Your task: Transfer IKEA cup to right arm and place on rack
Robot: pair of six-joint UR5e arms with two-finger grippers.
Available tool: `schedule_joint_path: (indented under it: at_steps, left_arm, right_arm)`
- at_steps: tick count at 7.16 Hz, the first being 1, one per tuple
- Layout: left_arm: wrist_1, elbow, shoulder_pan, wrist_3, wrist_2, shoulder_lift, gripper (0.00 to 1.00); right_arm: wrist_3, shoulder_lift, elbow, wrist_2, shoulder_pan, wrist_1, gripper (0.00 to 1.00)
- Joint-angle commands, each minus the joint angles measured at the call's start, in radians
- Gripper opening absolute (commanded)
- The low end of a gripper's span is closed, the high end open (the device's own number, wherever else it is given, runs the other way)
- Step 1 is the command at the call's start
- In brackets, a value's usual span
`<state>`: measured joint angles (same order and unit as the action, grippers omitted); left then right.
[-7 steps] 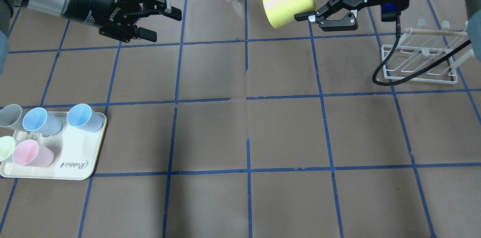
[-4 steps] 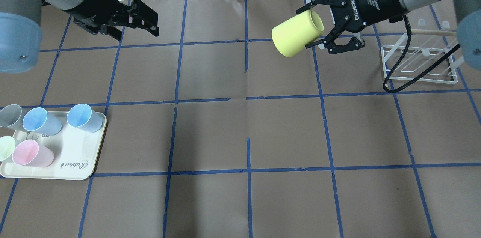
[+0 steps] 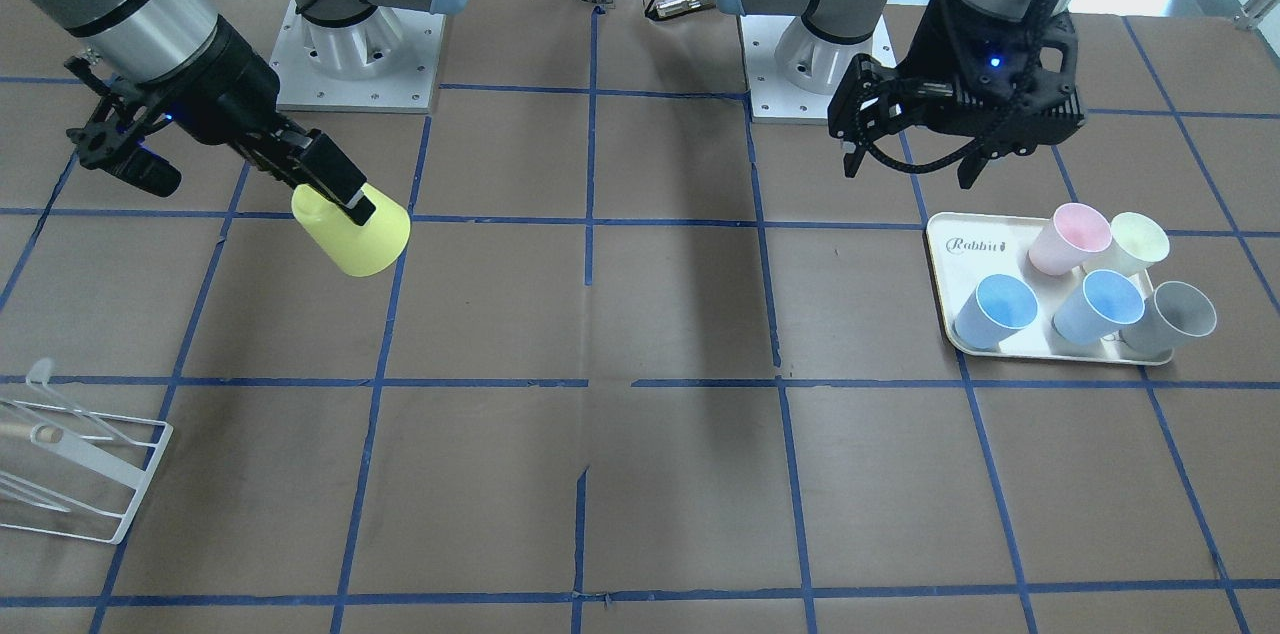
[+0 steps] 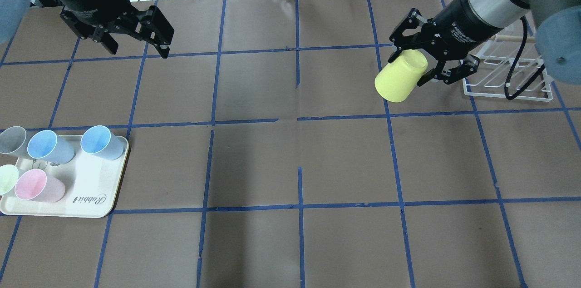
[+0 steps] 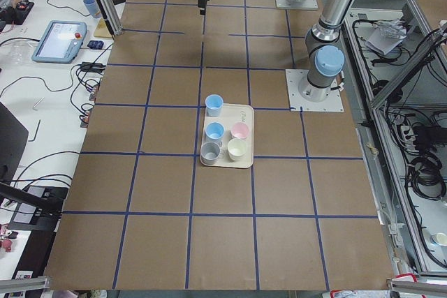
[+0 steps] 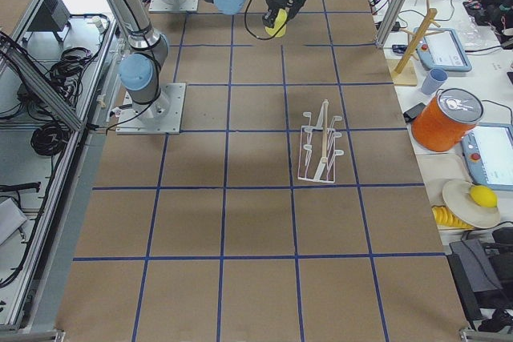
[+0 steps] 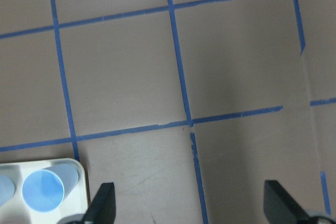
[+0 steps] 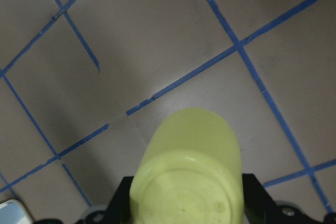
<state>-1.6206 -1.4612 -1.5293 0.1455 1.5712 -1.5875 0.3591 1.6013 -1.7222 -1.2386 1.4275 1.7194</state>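
**Cup in transit.** The bright lemon-yellow tapered plastic cup (image 4: 394, 86) was held clear of the table, clenched in the black two-finger right gripper (image 4: 411, 67). It was pinched near its base, with the mouth tipped down toward the table's middle, and had not yet been brought over the small white wire rack with the wooden dowel (image 6: 321, 148). The left gripper (image 4: 136, 46) was seen spread wide and empty, not far from the cream rectangular tray (image 4: 91, 204) of pastel cups.

A slip was judged possible, since the smooth taper was gripped only at its narrow end. A prong could also be missed by the mouth, or the black cable (image 4: 507, 92) slung under the right arm could be caught on the wires.

A second before, the cup had been carried sideways at the table's far edge. It had since been lowered and tilted, and the left gripper had been drawn back and turned downward.
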Motion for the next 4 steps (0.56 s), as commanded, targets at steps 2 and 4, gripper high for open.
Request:
schedule_joint_path:
  at_steps: [2,4]
  left_arm:
    - [0.070,-0.068,0.043,-0.018,-0.063,0.037,1.00]
    - [0.070,-0.071,0.035,-0.128,-0.076,0.009,1.00]
  right_arm:
    - [-0.234,-0.133,0.227,-0.133,-0.010,-0.007,0.00]
    - [-0.335,-0.194,0.327,-0.147,-0.070,-0.003,0.00]
